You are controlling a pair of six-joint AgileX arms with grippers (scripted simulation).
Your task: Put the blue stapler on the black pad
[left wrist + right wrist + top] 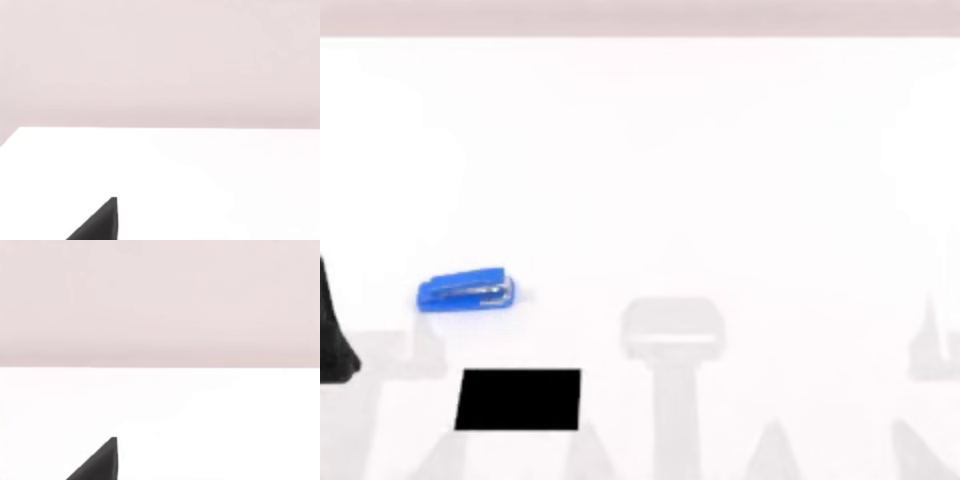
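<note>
left gripper (332, 345) at table's left edge, finger state unclear; bright blue stapler (466, 290), silvery strip.

A flat, plain white table (720, 180) fills almost the whole top view, reaching from the left edge to the right and down to the near edge. Faint grey shadows lie across its near part, the plainest near the middle. Along the far side runs a pale pinkish-grey backdrop wall (640, 15), a narrow band across the full width. Both wrist views show the same white surface meeting that wall
</note>
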